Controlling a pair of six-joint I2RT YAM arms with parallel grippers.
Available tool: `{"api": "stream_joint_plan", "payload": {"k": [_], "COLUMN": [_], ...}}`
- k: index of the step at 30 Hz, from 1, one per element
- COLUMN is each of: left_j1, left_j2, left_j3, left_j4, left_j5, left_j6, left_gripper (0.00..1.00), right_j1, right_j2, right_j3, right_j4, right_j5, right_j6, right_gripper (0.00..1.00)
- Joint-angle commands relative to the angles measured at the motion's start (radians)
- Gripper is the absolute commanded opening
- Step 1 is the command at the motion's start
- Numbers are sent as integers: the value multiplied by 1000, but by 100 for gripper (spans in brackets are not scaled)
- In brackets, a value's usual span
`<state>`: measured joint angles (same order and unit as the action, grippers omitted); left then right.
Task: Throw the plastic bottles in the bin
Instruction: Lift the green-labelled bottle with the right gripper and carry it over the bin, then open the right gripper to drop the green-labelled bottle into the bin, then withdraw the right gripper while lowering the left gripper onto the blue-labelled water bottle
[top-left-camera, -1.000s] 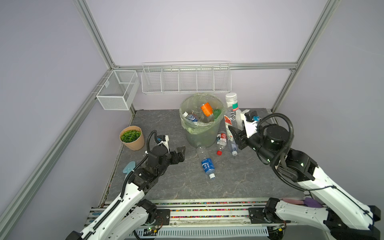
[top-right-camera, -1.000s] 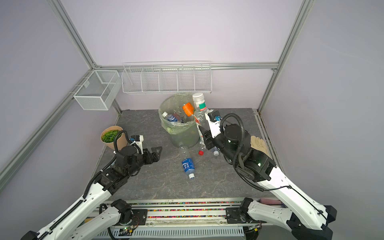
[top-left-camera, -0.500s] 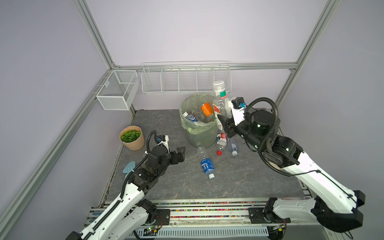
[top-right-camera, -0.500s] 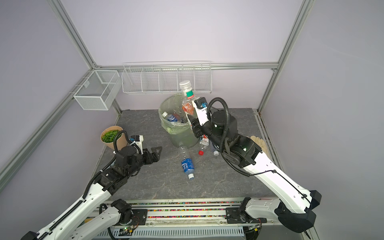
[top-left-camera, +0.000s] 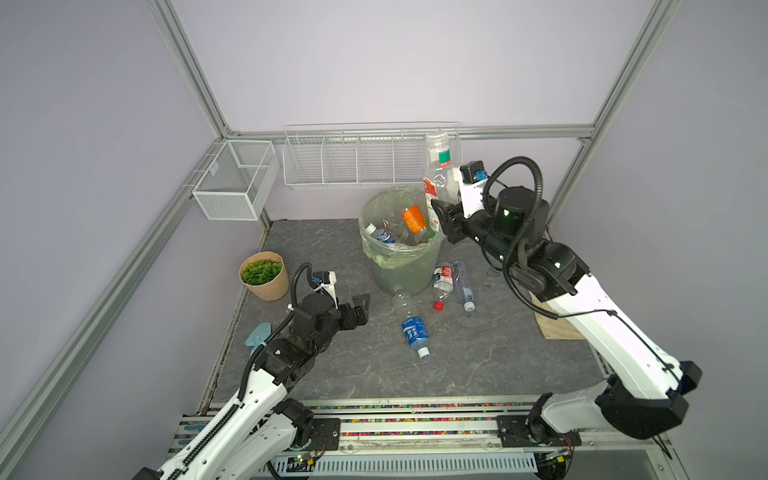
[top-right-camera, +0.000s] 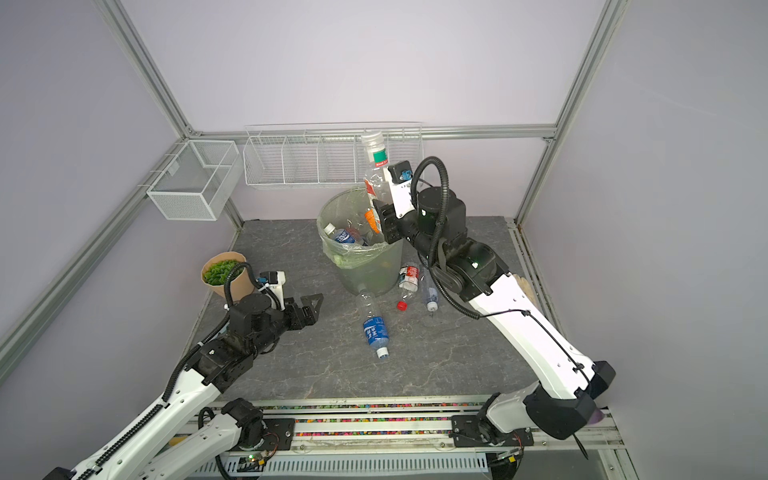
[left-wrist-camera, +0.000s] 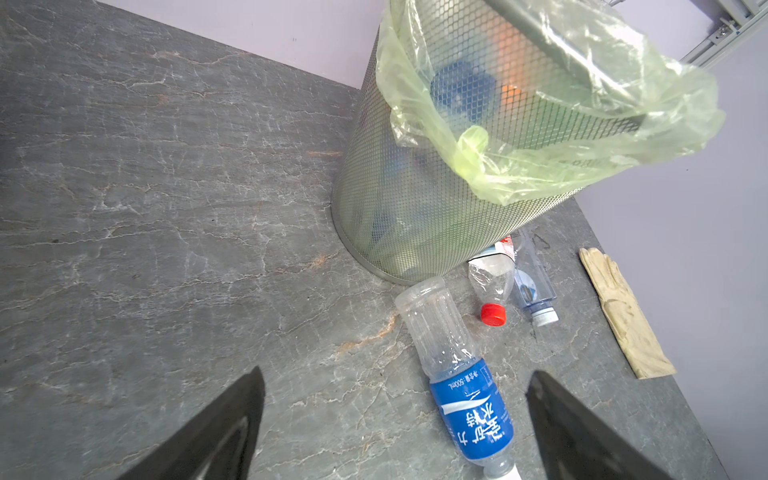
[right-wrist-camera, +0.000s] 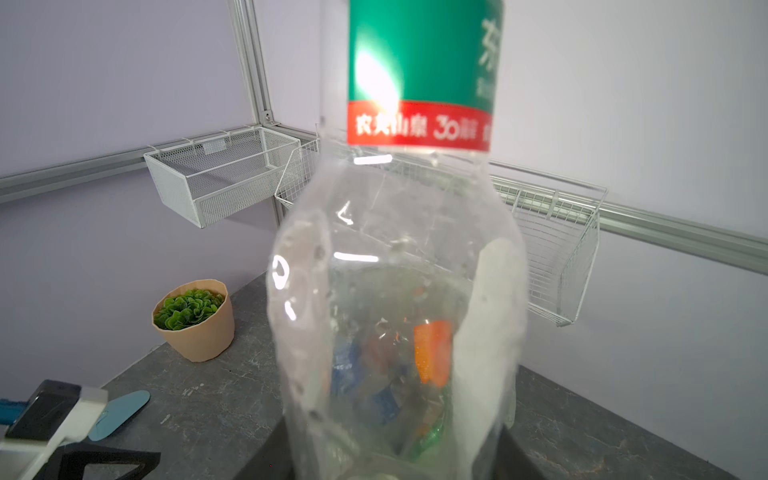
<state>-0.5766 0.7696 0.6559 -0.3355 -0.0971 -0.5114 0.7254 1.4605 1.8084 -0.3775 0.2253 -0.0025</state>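
The bin (top-left-camera: 419, 266) (top-right-camera: 380, 270) (left-wrist-camera: 399, 199), a mesh bucket with a pale green bag, holds several plastic bottles, one with an orange label (top-left-camera: 411, 218). My right gripper (top-left-camera: 444, 220) (top-right-camera: 386, 224) (right-wrist-camera: 399, 457) is shut on a tall clear bottle (top-left-camera: 438, 174) (top-right-camera: 376, 166) (right-wrist-camera: 399, 257) with a green and red label, upright above the bin's right rim. On the floor lie a blue-label bottle (top-left-camera: 412, 326) (left-wrist-camera: 457, 374), a red-cap bottle (top-left-camera: 442, 280) and a small white-cap bottle (top-left-camera: 463, 286). My left gripper (top-left-camera: 361, 307) (top-right-camera: 309, 309) (left-wrist-camera: 397, 372) hangs open left of the blue-label bottle.
A tan plant pot (top-left-camera: 266, 276) stands at the left wall, a pale blue flat thing (top-left-camera: 259, 334) lying near it. White wire baskets (top-left-camera: 232, 183) (top-left-camera: 353, 162) hang on the back rails. A tan glove (left-wrist-camera: 623, 316) lies at the right wall.
My right arm has carried the tall bottle up and to the left, from beside the bin to above its right rim. The left arm has stayed put.
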Motion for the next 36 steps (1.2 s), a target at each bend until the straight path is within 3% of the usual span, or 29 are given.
{"api": "stream_joint_plan", "payload": {"k": [1,4,5,7,8,9,13,22,32,36], "left_j1": [-3,-3,-3,-3,-3,-3,-3,-3,-12,-56], "left_j2": [-37,-48,-51,-60,-66,-73,-89,-57,-26,21], "left_j3": [-9,-4,-3,5,7,8,4,4,-37,-50], "left_j4": [-30,-41,-46,-63,-71,-79,-91,-74,-26,-7], "left_j5": [-12,-16,-18,-21,-23,-25,-34,-17,36,21], "left_j6": [10,8,9,9,11,12,11,2,-60,-98], "left_gripper": [98,98,98,98,98,98,98,98,98,99], "right_j1": [-48,-87,-103,-122,-124,-121,-119,-119,-125,-142], "right_j2": [84,195,233,325,346,348,242,37,-100,-132], "right_j3": [61,151,190,321,358,361,204,1,-173,-232], "right_j4": [-17,-76,-116,-263,-305,-315,-198,-113,-138,-172], "right_j5": [-93,-133,-156,-175,-173,-174,-166,-118,-13,35], "right_j6": [48,64,75,98,99,99,101,101,137,172], "right_gripper": [47,50,56,87,97,88,88,88,88,88]}}
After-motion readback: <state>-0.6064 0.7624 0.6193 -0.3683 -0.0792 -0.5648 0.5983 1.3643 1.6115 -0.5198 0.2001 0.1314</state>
